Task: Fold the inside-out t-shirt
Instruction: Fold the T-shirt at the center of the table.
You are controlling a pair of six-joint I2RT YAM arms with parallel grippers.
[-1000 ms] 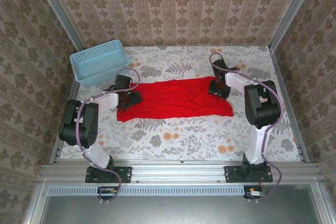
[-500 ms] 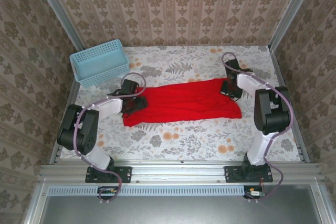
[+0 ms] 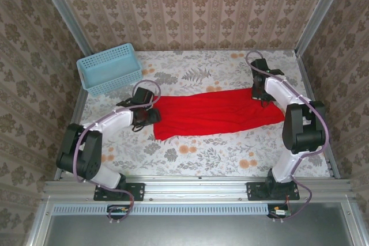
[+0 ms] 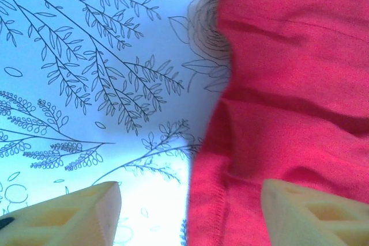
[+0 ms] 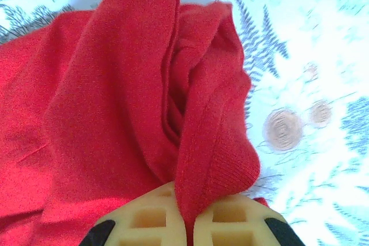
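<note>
The inside-out t-shirt (image 3: 213, 110) is a bright red cloth lying in a long band across the middle of the flowered table (image 3: 196, 154). My right gripper (image 3: 261, 96) is at its right end, shut on a ribbed fold of the red cloth (image 5: 104, 84), which bunches up between the fingers of the right gripper (image 5: 190, 203). My left gripper (image 3: 153, 116) hovers at the shirt's left end. There the left gripper (image 4: 190, 200) stands open, straddling the stitched hem of the shirt (image 4: 288, 84), with one finger over bare table and the other over cloth.
A light blue plastic basket (image 3: 109, 67) sits at the back left of the table. Patterned walls close in the back and both sides. Open tabletop lies in front of the shirt and behind it.
The right gripper has shut on the shirt's right end and pulled it right and back. The whole shirt slid right, and its left end came under the left gripper.
</note>
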